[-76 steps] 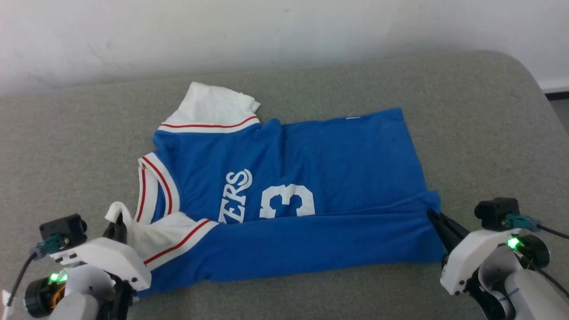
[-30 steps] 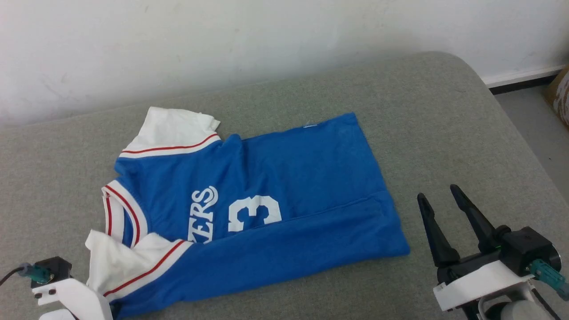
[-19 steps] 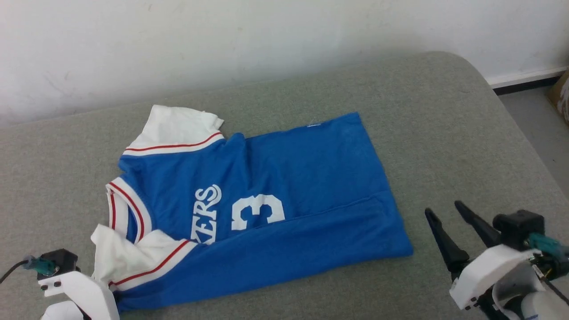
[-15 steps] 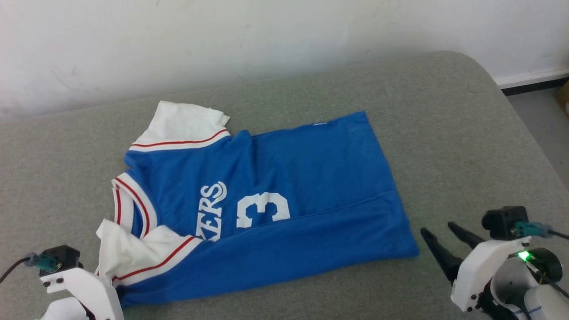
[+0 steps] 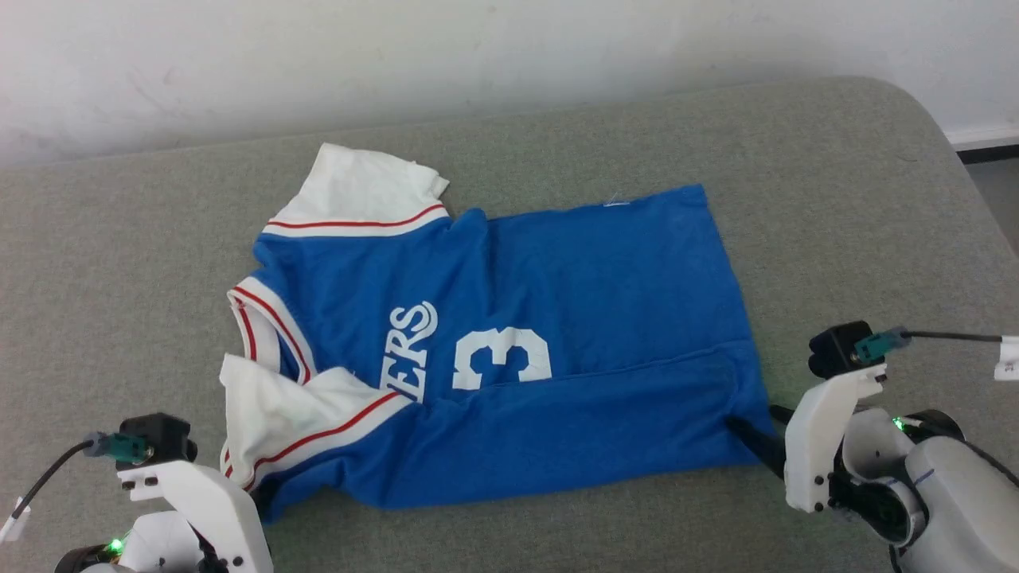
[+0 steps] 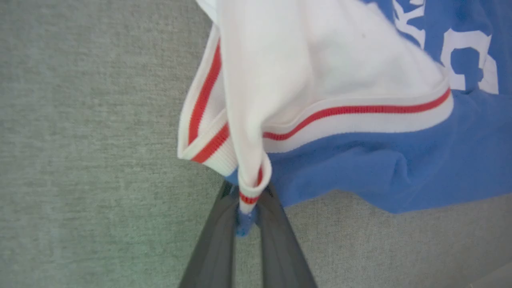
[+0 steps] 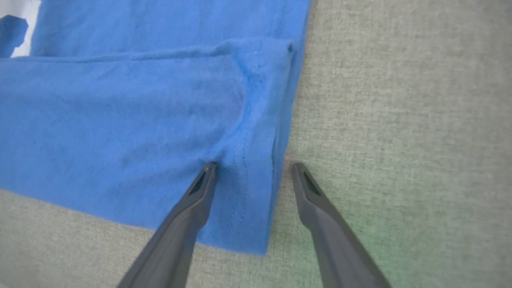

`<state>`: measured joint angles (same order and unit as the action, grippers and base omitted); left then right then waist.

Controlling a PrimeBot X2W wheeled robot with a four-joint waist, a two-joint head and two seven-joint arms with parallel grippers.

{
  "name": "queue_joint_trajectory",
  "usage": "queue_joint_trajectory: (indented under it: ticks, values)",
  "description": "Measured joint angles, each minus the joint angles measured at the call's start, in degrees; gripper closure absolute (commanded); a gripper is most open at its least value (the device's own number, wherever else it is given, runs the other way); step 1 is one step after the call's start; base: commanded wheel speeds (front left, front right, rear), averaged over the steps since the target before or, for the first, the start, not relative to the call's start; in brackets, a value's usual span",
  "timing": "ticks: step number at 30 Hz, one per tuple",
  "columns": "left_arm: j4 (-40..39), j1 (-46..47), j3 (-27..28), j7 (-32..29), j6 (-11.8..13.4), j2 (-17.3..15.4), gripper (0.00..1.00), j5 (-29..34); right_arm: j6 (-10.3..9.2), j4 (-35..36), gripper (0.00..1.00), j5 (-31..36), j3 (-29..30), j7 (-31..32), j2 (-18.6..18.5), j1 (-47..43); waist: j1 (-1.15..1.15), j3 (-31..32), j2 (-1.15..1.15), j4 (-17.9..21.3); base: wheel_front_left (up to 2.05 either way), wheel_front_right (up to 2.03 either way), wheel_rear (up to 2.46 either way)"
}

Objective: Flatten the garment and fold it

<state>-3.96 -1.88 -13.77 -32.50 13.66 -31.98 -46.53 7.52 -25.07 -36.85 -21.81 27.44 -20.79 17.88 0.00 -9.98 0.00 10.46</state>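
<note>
The garment, a blue jersey with white sleeves and red-striped trim, lies sideways on the grey cushion, collar to the left. Its near side is folded up over the lettering and number. In the left wrist view my left gripper is shut on the garment's near sleeve corner, pinching white-and-red trim and a bit of blue cloth. My right gripper is open at the garment's near hem corner. One finger rests on the blue cloth, the other on the cushion beside the hem. In the head view the right gripper touches that corner.
The grey padded surface runs back to a white wall and rounds off at the far right. A strip of floor with a dark baseboard shows past that corner. A cable with a white tag hangs off the right wrist.
The head camera has swung, shifting the whole picture. My left gripper has shut on the near sleeve corner. My right gripper, still open, has come in from the bare cushion to the hem corner.
</note>
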Motion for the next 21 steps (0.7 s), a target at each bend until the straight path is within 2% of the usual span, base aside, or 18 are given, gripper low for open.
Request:
queue_joint_trajectory:
  ticks: [1,2,3,4,5,10,16,21]
  values:
    - [-0.19,0.0,-0.01,0.08,0.01,0.02,1.0,0.01,0.0,-0.71,0.0,-1.02,-0.79,0.96,-0.21,0.84,0.0,-0.15,0.0,-0.16,0.0,0.0,0.0]
    - [-0.29,0.0,-0.03,0.09,0.04,0.02,1.0,0.1,0.0,-1.34,0.18,-2.05,-1.43,1.96,-0.49,1.55,0.0,-0.28,0.0,-0.29,0.0,0.0,0.0]
    - [-0.34,0.0,-0.04,0.09,0.08,0.01,1.0,0.15,0.0,-1.88,0.58,-2.87,-2.04,2.76,-0.81,2.21,0.0,-0.35,0.0,-0.41,0.0,0.0,0.0]
    - [-0.37,0.0,-0.05,0.18,0.09,0.02,1.0,0.19,0.0,-2.36,0.82,-3.67,-2.65,3.43,-1.08,2.83,0.0,-0.37,0.0,-0.51,0.0,0.0,0.0]
    - [-0.38,0.0,-0.07,0.22,0.1,0.03,1.0,0.19,-0.03,-2.78,1.0,-4.66,-3.11,4.13,-1.31,3.36,0.0,-0.33,0.0,-0.55,0.0,0.0,0.0]
    - [-0.37,-0.02,0.01,0.9,0.12,0.93,1.0,-0.31,-0.07,-3.52,1.0,-6.5,-5.93,4.01,-2.37,4.45,0.0,0.21,0.0,-0.78,0.0,0.0,0.0]
    - [-0.98,-0.74,1.23,2.75,0.01,0.74,1.0,-0.4,-0.07,-2.53,1.0,-5.63,-7.21,-2.71,-3.11,3.78,0.0,2.33,0.0,-1.07,0.0,0.0,0.0]
    - [-3.88,-4.4,2.89,4.05,0.62,-0.52,1.0,-0.37,-0.04,1.55,1.0,-3.67,-6.26,-7.36,-4.26,1.55,-0.01,5.16,0.0,-1.24,0.0,0.0,0.0]
